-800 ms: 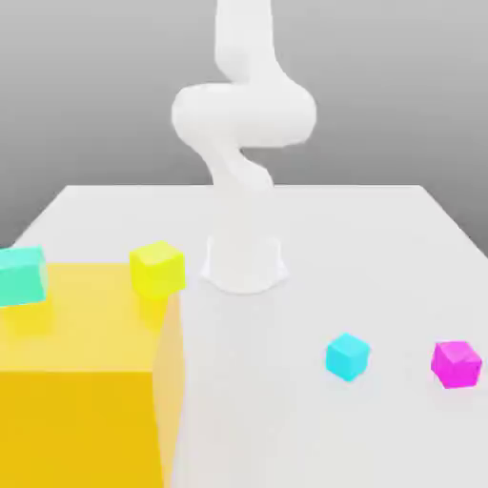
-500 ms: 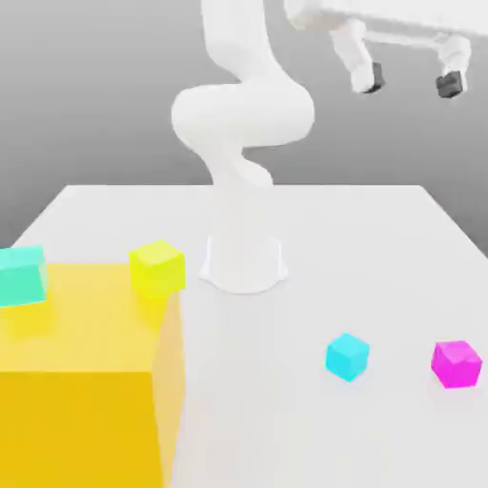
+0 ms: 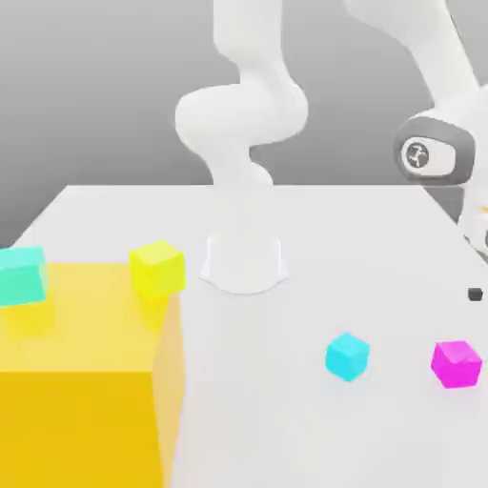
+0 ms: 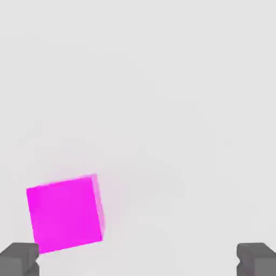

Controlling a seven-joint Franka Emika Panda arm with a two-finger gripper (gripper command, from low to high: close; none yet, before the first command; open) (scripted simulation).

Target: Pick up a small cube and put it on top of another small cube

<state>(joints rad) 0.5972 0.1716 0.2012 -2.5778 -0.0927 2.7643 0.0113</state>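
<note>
Arm swung down toward the exterior view's right since half a second ago: the hand was high near the top edge then, now the wrist sits low at the right edge over the table [image 3: 315, 238]. Cubes haven't shifted.

Jaws [image 4: 138, 261] spread wide, nothing between them; two dark fingertips [image 4: 19, 259] visible in the hand view, one finger pad [image 3: 475, 294] visible in the exterior view just above the table.

Magenta cube [image 3: 456, 363] rests on the table near the exterior view's right edge; in the hand view it [image 4: 65, 213] lies just beside one fingertip, off-centre, not in the gap, slightly rotated relative to the jaws.

Cyan cube [image 3: 347, 356] on the table near the magenta one, apart from it. Yellow cube [image 3: 157, 269] and teal cube [image 3: 21, 275] sit on top of the big yellow block [image 3: 81, 381] at the exterior view's left
</note>
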